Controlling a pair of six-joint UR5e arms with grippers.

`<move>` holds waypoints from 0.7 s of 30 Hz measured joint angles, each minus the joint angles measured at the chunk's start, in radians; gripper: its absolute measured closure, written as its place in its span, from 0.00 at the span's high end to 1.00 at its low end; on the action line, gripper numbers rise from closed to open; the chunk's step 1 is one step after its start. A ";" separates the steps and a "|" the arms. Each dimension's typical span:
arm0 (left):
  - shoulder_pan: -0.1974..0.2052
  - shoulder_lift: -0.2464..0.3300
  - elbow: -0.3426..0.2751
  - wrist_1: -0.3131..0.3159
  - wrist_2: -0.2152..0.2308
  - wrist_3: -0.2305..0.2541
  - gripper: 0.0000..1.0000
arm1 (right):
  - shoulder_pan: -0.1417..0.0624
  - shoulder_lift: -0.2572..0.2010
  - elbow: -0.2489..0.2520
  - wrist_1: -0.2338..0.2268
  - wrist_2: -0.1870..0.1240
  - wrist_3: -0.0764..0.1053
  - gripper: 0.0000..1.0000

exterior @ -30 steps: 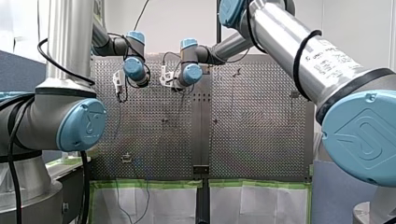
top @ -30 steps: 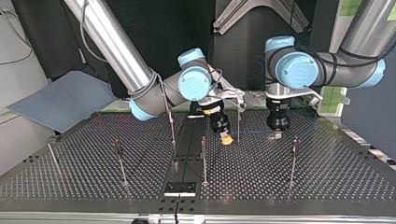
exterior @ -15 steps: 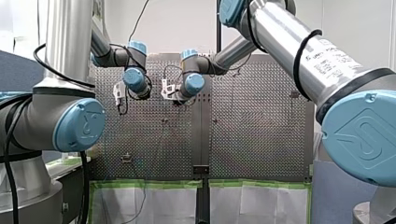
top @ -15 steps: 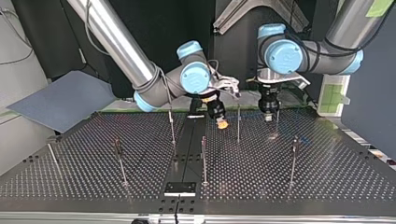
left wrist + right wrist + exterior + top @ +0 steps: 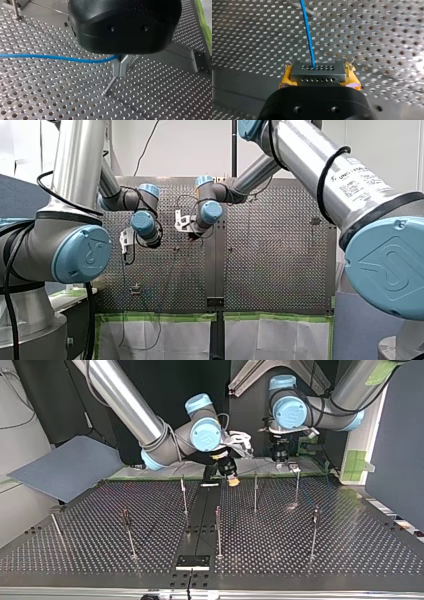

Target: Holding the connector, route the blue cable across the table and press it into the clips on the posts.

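Both arms have just pulled back! A second ago the right pincer [image 5: 231, 479] was down among the thin upright metal posts [image 5: 255, 492] in the middle of the perforated steel table [image 5: 325, 560]. Now it hangs by the back row, at the table's far edge in the top view. The left pincer [image 5: 120, 67] has drawn off with it and risen clear of the plate. So this looks like the line being carried to a fresh starting place, not pressed home. I can't see the cable seated in any clip, and in the top view it is too fine to follow.

Now the pincers. The right one is clamped on the grey metal connector block with its rows of small holes [image 5: 317, 73]. Its yellow pads [image 5: 284, 78] squeeze both ends of the block. The thin blue cable [image 5: 308, 32] leaves the block's face and runs straight ahead over the holes.

The left one is black-bodied, and its metal fingers [image 5: 117, 68] are drawn narrow, almost together. The blue cable comes in from the side right to them, so it seems pinched there. The span between the two arms sags in a long, low loop, down over the taped table edge and the white paper.
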 joint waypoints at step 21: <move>0.011 -0.115 -0.005 0.123 0.030 -0.009 0.00 | -0.014 0.017 0.113 -0.089 -0.018 0.047 0.00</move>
